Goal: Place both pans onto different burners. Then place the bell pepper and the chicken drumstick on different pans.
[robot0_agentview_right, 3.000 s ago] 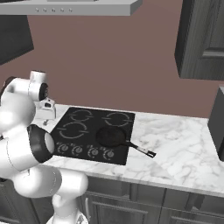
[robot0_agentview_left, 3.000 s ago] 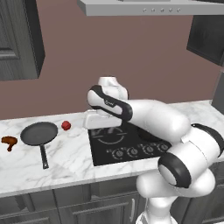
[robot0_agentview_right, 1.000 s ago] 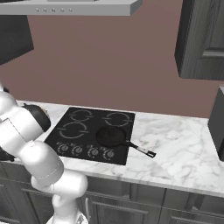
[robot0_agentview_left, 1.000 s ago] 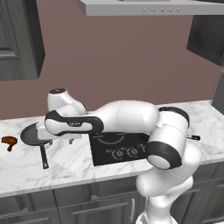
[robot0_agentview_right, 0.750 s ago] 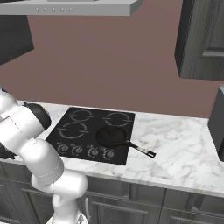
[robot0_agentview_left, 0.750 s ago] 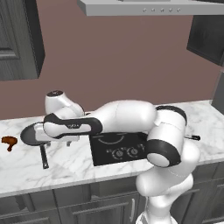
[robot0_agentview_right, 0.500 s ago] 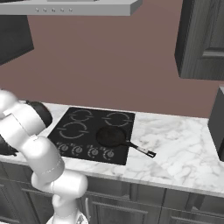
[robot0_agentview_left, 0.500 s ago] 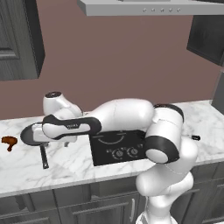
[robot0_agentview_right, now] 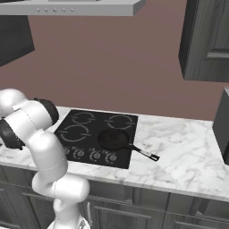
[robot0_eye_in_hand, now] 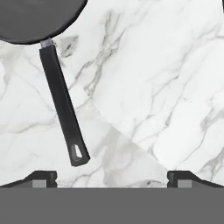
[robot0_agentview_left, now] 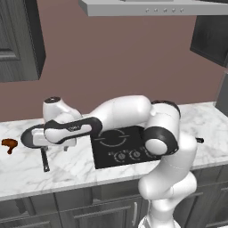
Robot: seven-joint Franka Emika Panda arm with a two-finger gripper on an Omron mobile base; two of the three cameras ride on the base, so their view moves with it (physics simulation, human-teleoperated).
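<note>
The wide dark grey pan (robot0_agentview_left: pixel 31 136) lies on the marble counter left of the cooktop (robot0_agentview_left: pixel 116 156), its long handle (robot0_agentview_left: pixel 45 160) pointing toward the front edge. My arm (robot0_agentview_left: pixel 73 128) stretches over it. In the hand view my gripper (robot0_eye_in_hand: pixel 112 178) is open above bare marble, with the pan's rim (robot0_eye_in_hand: pixel 35 19) at top left and the handle (robot0_eye_in_hand: pixel 62 105) slanting down toward the left fingertip (robot0_eye_in_hand: pixel 43 177). The smaller pan (robot0_agentview_right: pixel 113 139) sits on the front right burner of the cooktop (robot0_agentview_right: pixel 85 129). The chicken drumstick (robot0_agentview_left: pixel 8 144) lies at the far left. The bell pepper is hidden.
A row of knobs (robot0_agentview_right: pixel 91 155) lines the cooktop's front edge. The smaller pan's handle (robot0_agentview_right: pixel 145 154) sticks out over the counter (robot0_agentview_right: pixel 179 147) to the right. A range hood (robot0_agentview_left: pixel 151 6) hangs overhead and dark cabinets (robot0_agentview_left: pixel 18 40) flank the wall.
Since three seconds ago the arm has swung from the cooktop to the left, over the wide pan, and now covers the bell pepper. In the last second it crept slightly further left.
</note>
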